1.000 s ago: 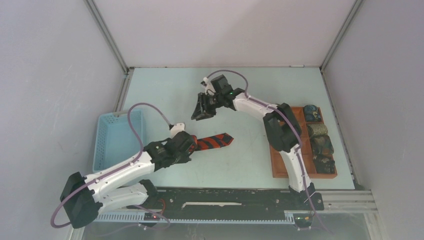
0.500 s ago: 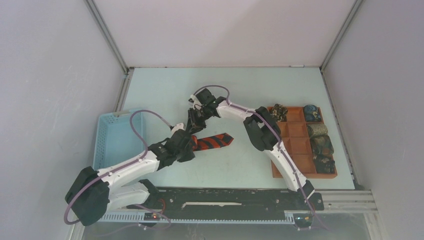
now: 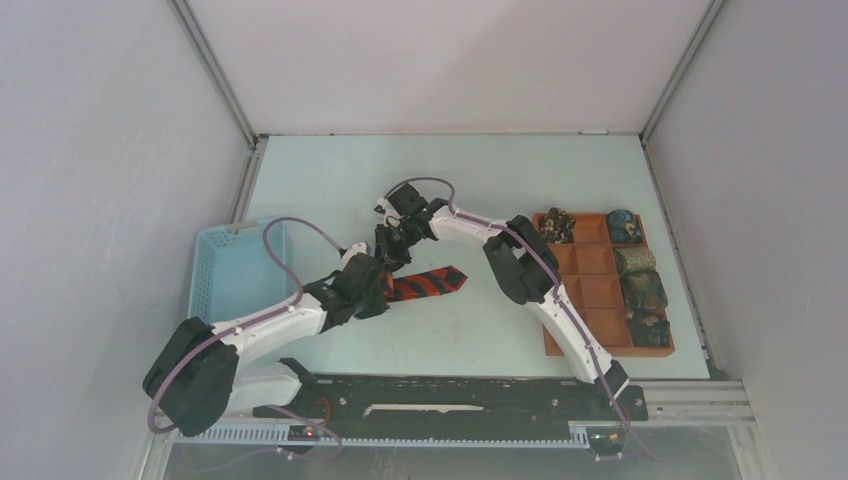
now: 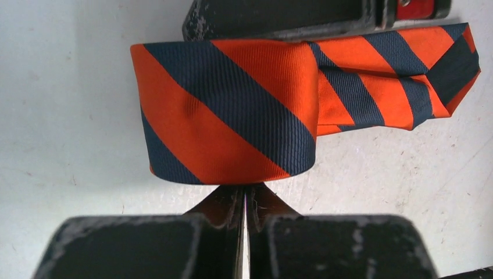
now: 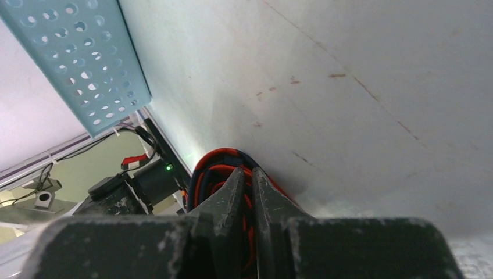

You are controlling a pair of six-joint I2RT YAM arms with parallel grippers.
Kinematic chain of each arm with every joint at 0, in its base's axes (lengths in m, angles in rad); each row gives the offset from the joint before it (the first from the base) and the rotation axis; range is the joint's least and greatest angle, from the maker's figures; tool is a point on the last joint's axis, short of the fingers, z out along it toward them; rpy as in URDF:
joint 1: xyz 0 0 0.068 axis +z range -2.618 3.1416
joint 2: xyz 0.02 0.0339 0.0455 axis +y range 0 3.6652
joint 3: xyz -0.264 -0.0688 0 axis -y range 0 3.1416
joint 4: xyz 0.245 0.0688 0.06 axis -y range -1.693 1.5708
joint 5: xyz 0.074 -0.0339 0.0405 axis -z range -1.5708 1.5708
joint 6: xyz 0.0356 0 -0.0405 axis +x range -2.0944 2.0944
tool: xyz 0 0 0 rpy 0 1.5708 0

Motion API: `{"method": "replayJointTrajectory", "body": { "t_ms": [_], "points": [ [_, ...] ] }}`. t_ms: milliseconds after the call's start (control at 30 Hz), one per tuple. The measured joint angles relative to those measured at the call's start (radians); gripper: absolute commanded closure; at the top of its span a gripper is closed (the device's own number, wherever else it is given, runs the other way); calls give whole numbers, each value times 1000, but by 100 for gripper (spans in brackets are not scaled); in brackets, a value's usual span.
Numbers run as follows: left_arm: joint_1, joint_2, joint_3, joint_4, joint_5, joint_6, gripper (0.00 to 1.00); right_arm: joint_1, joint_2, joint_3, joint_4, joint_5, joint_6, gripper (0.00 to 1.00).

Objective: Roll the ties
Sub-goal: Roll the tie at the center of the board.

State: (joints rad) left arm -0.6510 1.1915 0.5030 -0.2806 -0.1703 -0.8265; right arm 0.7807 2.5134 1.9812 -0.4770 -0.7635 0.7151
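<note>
The red-orange and dark striped tie (image 3: 428, 283) lies mid-table, its left end wound into a roll (image 4: 227, 110) and its pointed tail stretching right. My left gripper (image 3: 377, 290) is shut, its fingertips (image 4: 232, 200) running in under the roll's near edge. My right gripper (image 3: 391, 257) has come down on the roll's far end and is shut on its layers; the spiral end (image 5: 218, 165) shows between the fingers. Several small dark rolled ties (image 3: 640, 290) sit in the brown tray (image 3: 552, 335).
The light blue basket (image 3: 225, 285) stands left of the left arm and also shows in the right wrist view (image 5: 75, 58). The tray sits at the right edge of the table. Grey walls close in the table at the back and on both sides.
My right gripper swung down and toward the near side from above the table's middle onto the far end of the roll. My left gripper stayed on the roll; its elbow shifted right.
</note>
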Motion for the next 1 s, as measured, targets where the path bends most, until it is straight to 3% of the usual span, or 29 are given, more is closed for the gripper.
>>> {"method": "replayJointTrajectory", "body": {
  "t_ms": [500,700,867,1000],
  "points": [
    [35,66,0,63,5,45,98,1,-2,-34,12,-1,4,90],
    [39,82,3,85,8,50,94,0,-8,-47,24,0,4,91],
    [39,76,3,76,13,52,80,-1,-15,-56,27,5,3,87],
    [43,30,3,32,27,76,61,-8,-33,-72,24,16,2,72]
  ]
}}
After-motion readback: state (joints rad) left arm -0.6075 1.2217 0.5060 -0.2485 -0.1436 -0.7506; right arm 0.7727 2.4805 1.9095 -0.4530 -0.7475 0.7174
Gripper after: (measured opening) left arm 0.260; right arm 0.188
